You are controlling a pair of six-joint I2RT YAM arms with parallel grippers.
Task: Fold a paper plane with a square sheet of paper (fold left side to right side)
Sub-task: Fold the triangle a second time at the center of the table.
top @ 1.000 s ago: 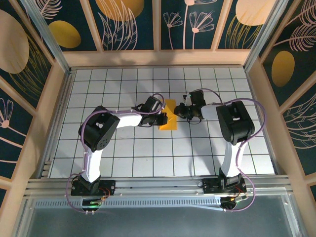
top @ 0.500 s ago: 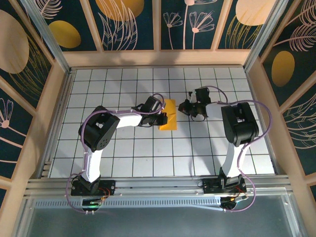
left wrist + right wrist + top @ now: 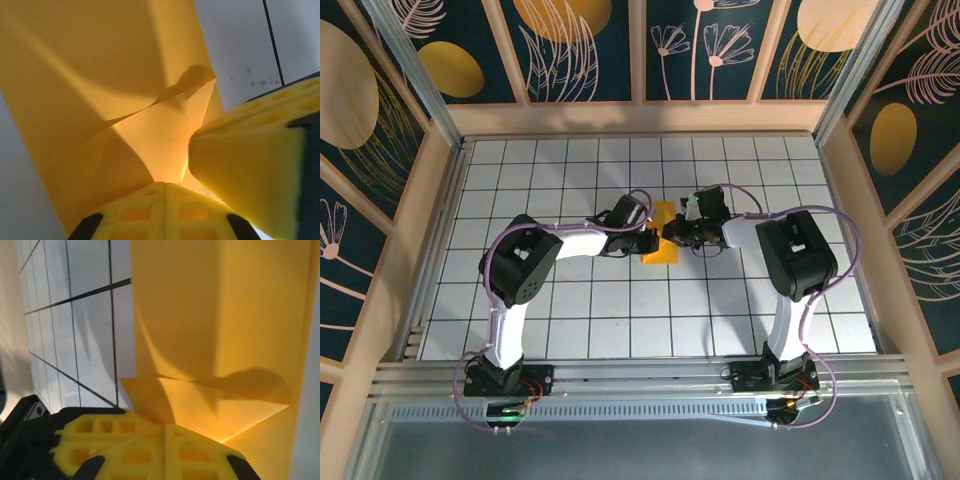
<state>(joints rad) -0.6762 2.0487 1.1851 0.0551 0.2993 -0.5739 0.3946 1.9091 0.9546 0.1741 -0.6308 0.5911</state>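
Shut, tips meeting on the paper [image 3: 658,254] at frame centre: left gripper [image 3: 652,240], right gripper [image 3: 670,233]. Folded to a narrow strip, one corner flap creased; nose and wing folds seemingly yet to do.

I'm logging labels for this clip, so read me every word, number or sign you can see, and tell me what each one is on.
No text can be read anywhere.
The paper is plain orange-yellow, with no print.
The table bears only grid lines.
The wall pattern is leaves and ovals, with no letters.
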